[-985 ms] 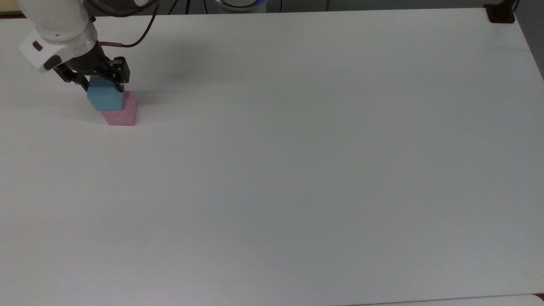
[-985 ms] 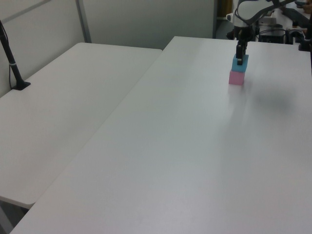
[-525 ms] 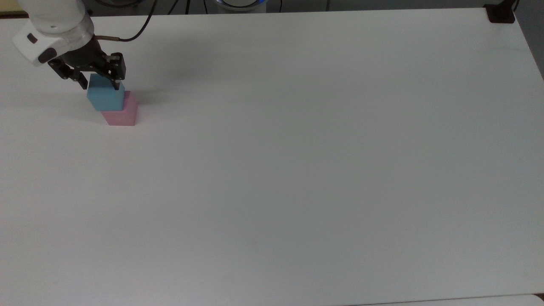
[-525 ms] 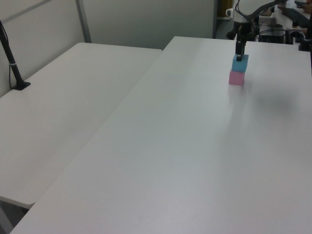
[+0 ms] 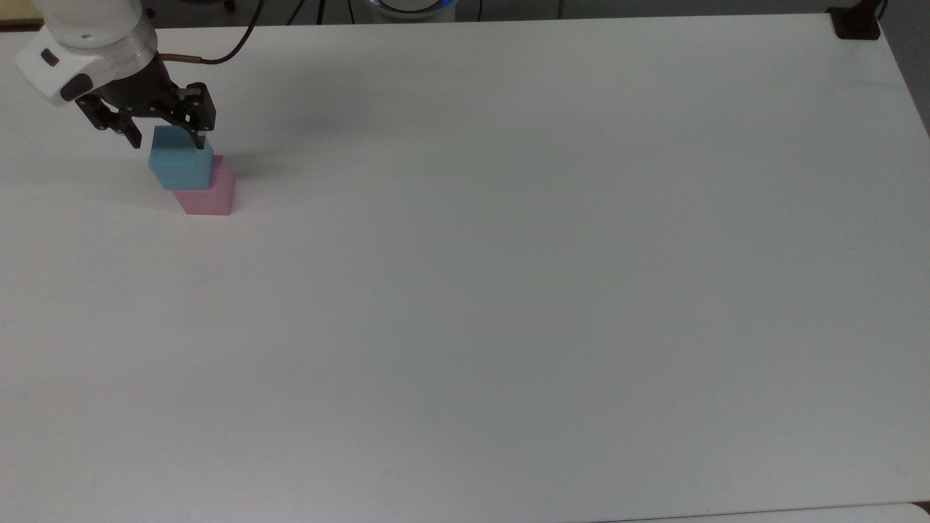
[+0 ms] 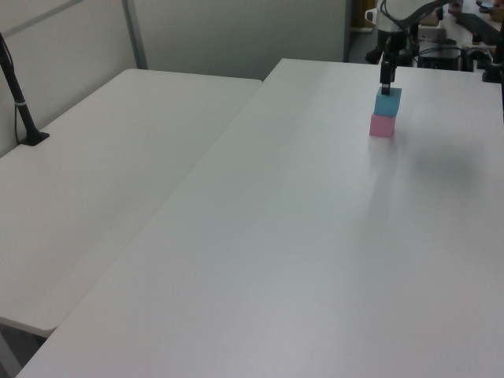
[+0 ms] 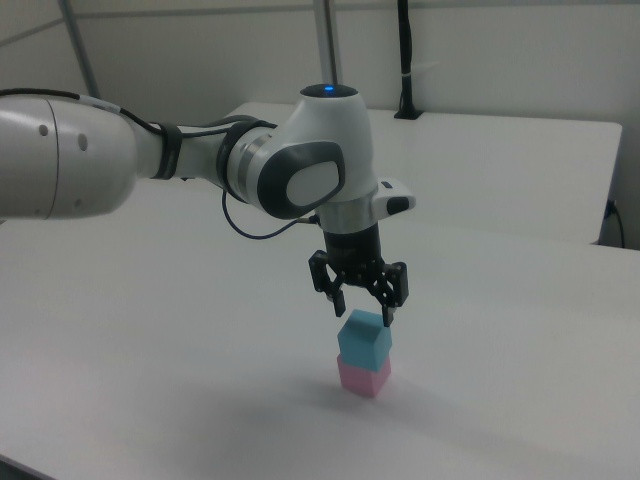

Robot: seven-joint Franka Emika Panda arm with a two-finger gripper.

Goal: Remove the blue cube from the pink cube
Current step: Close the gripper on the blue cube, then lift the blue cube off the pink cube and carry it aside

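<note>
The arm reaches straight down; its gripper point(image 7: 364, 310) hangs open and empty just above the blue cube point(image 7: 364, 340), which sits on the pink cube point(image 7: 364, 377).

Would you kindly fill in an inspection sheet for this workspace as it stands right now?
Surface: white table, bare apart from the two cubes.
Job's things: blue cube sits on the pink cube, slightly offset; not yet removed.
Clutter: nothing seen.
Grippers: gripper open, just above the blue cube, fingers around its top edge without gripping.
Cables: thin dark cable runs from the wrist; more cables at the table's far edge in the top view.
Surroundings: second white table alongside, black post on it, grey partition walls behind.
</note>
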